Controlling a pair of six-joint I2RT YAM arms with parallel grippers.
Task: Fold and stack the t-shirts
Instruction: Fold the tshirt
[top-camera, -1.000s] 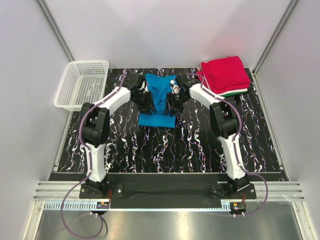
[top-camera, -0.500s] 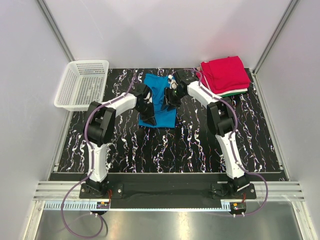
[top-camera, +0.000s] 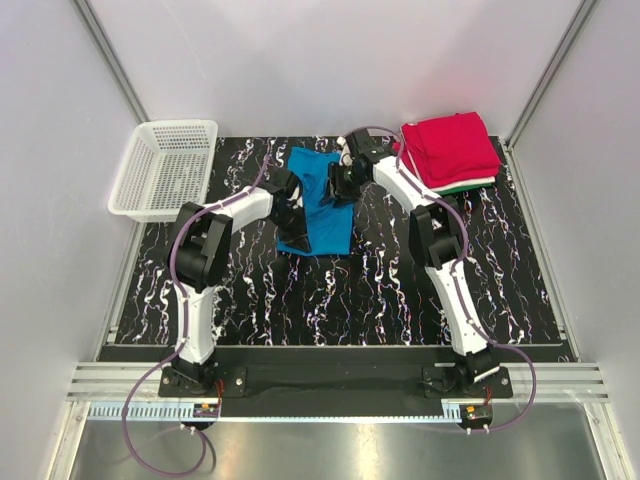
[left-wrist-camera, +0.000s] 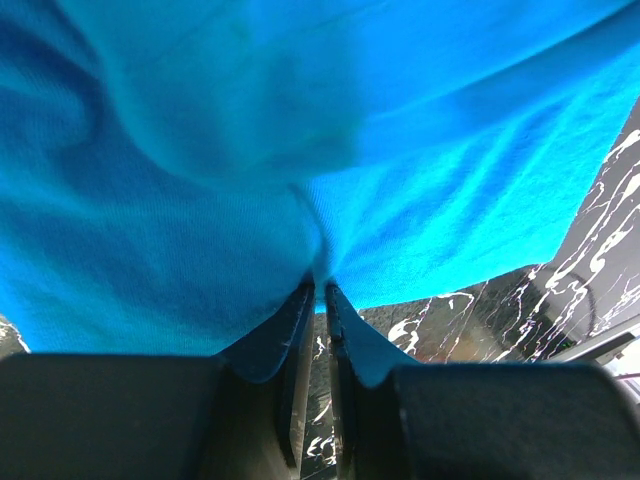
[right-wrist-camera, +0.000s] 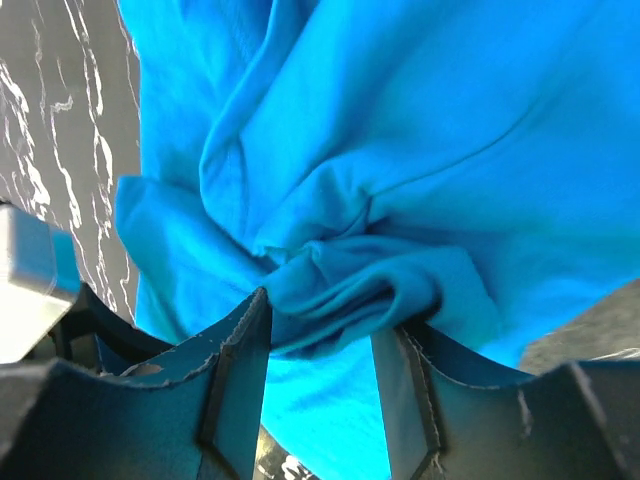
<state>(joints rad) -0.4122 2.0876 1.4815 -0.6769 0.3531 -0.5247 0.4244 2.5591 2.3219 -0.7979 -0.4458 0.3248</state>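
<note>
The bright blue t-shirt (top-camera: 322, 222) lies crumpled at the middle back of the table. My left gripper (top-camera: 291, 205) is at its front edge, and in the left wrist view its jaws (left-wrist-camera: 320, 290) are nearly together, pinching a thin fold of blue cloth (left-wrist-camera: 300, 130). My right gripper (top-camera: 339, 184) is at the shirt's upper right. Its jaws (right-wrist-camera: 325, 312) stand apart, with a loose fold of the blue shirt (right-wrist-camera: 360, 280) between them. The folded t-shirts sit stacked at the back right, red (top-camera: 452, 148) on top, with green and white edges (top-camera: 470, 184) showing below.
A white mesh basket (top-camera: 165, 170) stands at the back left corner. Grey walls and metal frame posts close in the table's sides and back. Black marbled tabletop (top-camera: 330, 300) shows in front of the shirt.
My left gripper has shut on the shirt's front edge after shifting slightly. My right gripper has moved toward the back of the table, and the shirt's right side has bunched up with it.
</note>
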